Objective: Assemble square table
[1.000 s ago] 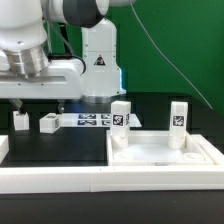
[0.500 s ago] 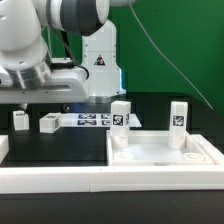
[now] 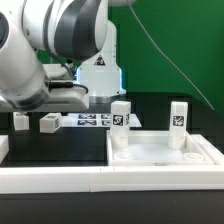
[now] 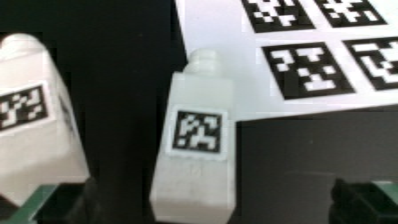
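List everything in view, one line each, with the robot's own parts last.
table: one, black, under everything.
tabletop slab: one, white, rimmed, on the table at the exterior view's right.
upright legs: two, white with black-white tags, standing at the slab's far corners.
loose legs: two, white, tagged, on the table at the exterior view's left.
marker board: one, white with black tags, flat on the table between the loose legs and the slab.
rail: one, white, along the table's near edge.
backdrop: one, green, behind the scene.
arm: one, white, above the loose legs.
gripper: one, dark fingers, open, on either side of a loose leg.
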Available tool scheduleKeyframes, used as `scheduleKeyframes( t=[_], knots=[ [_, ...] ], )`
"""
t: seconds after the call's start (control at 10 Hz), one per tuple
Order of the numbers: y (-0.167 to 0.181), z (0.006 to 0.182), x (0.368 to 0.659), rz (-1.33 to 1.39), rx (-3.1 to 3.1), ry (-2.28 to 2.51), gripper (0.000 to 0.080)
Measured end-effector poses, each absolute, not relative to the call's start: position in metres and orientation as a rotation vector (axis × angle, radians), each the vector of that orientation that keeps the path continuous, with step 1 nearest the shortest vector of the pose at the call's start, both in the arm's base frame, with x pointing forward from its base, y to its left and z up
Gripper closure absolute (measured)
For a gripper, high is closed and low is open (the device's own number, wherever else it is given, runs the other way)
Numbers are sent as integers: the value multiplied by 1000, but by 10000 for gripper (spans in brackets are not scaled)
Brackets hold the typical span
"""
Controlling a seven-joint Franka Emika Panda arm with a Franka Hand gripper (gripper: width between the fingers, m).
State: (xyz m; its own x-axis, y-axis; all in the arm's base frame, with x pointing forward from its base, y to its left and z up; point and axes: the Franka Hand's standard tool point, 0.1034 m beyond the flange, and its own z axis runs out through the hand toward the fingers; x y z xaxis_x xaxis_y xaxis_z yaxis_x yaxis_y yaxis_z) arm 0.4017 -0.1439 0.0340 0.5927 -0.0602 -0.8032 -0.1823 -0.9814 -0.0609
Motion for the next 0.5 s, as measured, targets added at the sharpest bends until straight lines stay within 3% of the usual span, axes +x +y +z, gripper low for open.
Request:
scheduleKeyframes(
  t=[0.5],
  knots=[
    [-149, 14, 387, 1410, -2684, 333, 150]
  ],
)
